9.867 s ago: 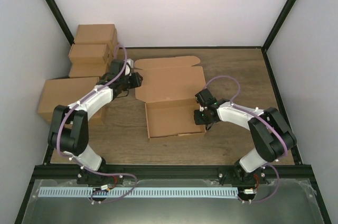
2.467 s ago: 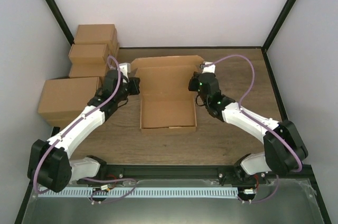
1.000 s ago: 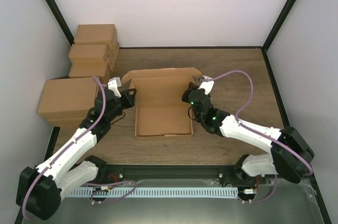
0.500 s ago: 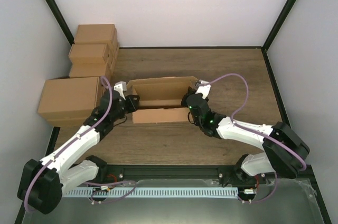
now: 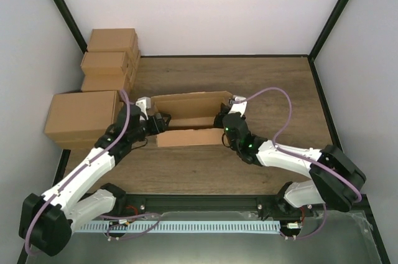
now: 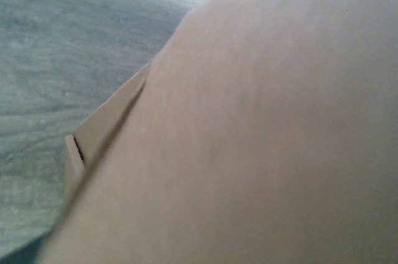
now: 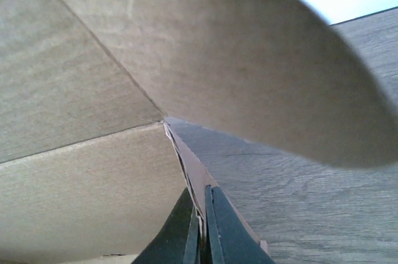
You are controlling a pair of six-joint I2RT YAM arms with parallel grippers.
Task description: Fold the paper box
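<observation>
Off to the outer side of the left gripper (image 5: 160, 122), a big brown carton (image 5: 81, 114) sits close by the arm. Three smaller cartons (image 5: 107, 61) are stacked behind it against the wall, all apart from the fingers. Between the two grippers, on the wooden table (image 5: 267, 83), lies the paper box (image 5: 189, 108), half folded up with its long panels raised. From the left wrist, cardboard crowds right up to the lens and hides that gripper's fingers, so I cannot tell whether they are apart or pinching. From above, it sits at the box's left end. The right gripper (image 7: 202, 230) is at the box's right end. Its dark fingers (image 7: 177, 236) are pressed together on a thin cardboard edge of the wall, and a curved flap arches above them.
</observation>
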